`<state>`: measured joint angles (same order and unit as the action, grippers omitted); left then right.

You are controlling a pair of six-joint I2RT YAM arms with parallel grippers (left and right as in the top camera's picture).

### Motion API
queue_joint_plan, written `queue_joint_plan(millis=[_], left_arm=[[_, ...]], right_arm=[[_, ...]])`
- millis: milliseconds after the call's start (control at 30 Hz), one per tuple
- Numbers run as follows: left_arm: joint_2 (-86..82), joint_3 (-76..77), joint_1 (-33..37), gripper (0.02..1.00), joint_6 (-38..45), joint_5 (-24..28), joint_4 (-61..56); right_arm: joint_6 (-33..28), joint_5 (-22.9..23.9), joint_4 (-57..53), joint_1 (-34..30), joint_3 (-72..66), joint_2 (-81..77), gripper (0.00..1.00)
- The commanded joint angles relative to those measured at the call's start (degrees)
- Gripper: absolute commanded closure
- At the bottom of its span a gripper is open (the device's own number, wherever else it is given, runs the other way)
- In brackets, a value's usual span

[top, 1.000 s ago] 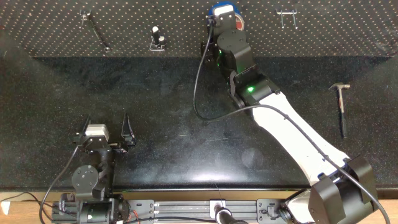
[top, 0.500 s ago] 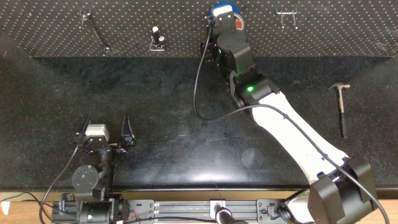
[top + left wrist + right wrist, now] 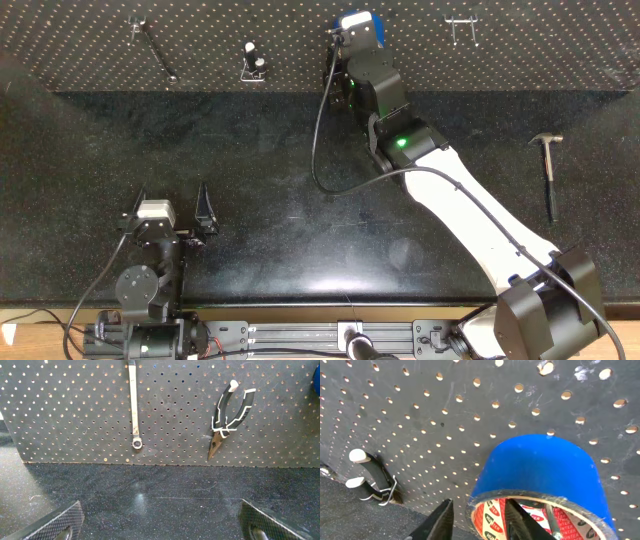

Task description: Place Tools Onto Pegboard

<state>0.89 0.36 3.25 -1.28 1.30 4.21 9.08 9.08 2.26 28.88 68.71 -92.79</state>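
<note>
A blue tape roll (image 3: 361, 19) is held up against the pegboard (image 3: 80, 40), and my right gripper (image 3: 352, 36) is open around its wall. In the right wrist view the tape roll (image 3: 540, 470) has its wall between the two parted fingers (image 3: 441, 519), with the pegboard (image 3: 445, 420) right behind it. A wrench (image 3: 155, 50) and black pliers (image 3: 255, 62) hang on the board at the left. A hammer (image 3: 549, 175) lies on the table at the right. My left gripper (image 3: 172, 204) stands open near its base, holding nothing.
Bare metal hooks (image 3: 461, 28) stick out of the board to the right of the tape. The left wrist view shows the wrench (image 3: 133, 405) and pliers (image 3: 229, 419) hanging above the dark tabletop (image 3: 150, 495). The pliers (image 3: 372, 480) hang beside the tape.
My right gripper has shifted slightly up and left toward the pegboard with the tape roll; the roll's red inner label shows less. The left arm has not moved.
</note>
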Motion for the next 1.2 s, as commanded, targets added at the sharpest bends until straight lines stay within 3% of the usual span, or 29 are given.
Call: queue_joint_plan(millis=[33,433,533,567,600,633,667,1000,1200], left_arm=[[-0.7,0.0,0.1,0.023,0.9,-0.6,0.5],[-0.7,0.0,0.1,0.025,0.9,-0.6,0.5],[-0.7,0.0,0.1,0.020,0.9,-0.6,0.5],[-0.7,0.0,0.1,0.020,0.9,-0.6,0.5],[-0.7,0.0,0.1,0.025,0.9,-0.6,0.5],[-0.7,0.0,0.1,0.023,0.9,-0.6,0.5],[-0.7,0.0,0.1,0.023,0.9,-0.6,0.5],[-0.7,0.0,0.1,0.025,0.9,-0.6,0.5],[-0.7,0.0,0.1,0.027,0.9,-0.6,0.5]], right_arm=[[-0.2,-2.1,-0.8,-0.2,0.0,0.2,0.623],[-0.2,-2.7,-10.8,-0.3,0.0,5.6,0.619],[-0.2,-3.7,-15.1,-0.3,0.0,8.0,0.426],[-0.2,-4.0,-16.8,-0.3,0.0,9.1,0.419],[-0.2,-4.4,-18.1,-0.4,0.0,9.8,0.314],[-0.2,-5.3,-20.3,-0.5,0.0,10.8,0.088],[-0.1,-6.1,-22.9,-0.6,0.0,11.9,0.027],[1.1,-7.0,-41.8,-1.2,0.0,20.7,0.023],[-0.1,-7.6,-53.0,-10.4,0.0,28.0,0.023]])
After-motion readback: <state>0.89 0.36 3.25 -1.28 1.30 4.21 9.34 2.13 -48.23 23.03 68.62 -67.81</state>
